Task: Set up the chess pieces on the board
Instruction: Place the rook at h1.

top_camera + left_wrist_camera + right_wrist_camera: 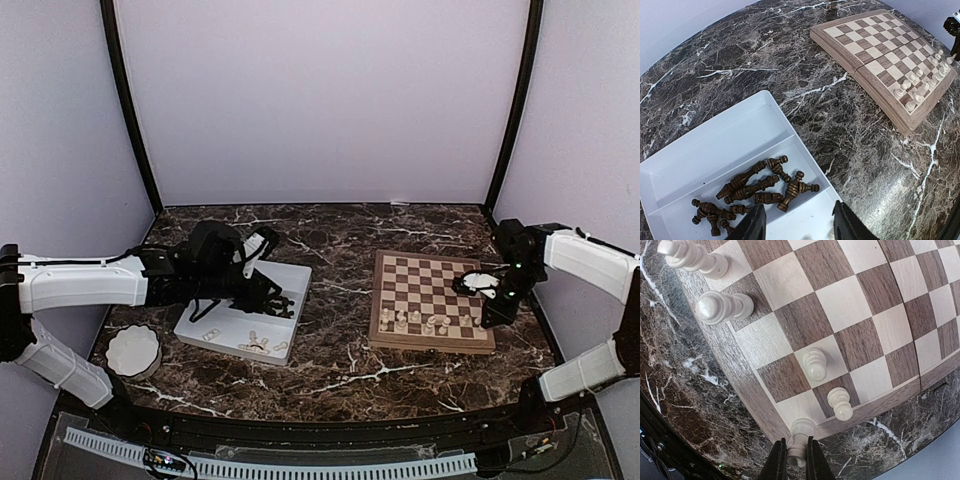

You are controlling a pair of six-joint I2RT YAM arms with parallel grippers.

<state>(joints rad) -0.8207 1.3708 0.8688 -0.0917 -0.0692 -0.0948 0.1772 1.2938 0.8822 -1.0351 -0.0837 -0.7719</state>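
Matt wooden board (845,302) and chess pieces (816,364)

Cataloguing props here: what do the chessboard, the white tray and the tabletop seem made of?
Chessboard: wood, matte, visible grain in the checks. White tray: probably plastic, smooth, moulded dividers. Tabletop: dark marble or a marble-look laminate, slight sheen, white veins.

Chess pieces (421,322) (pale ones) stand on the board (428,281).
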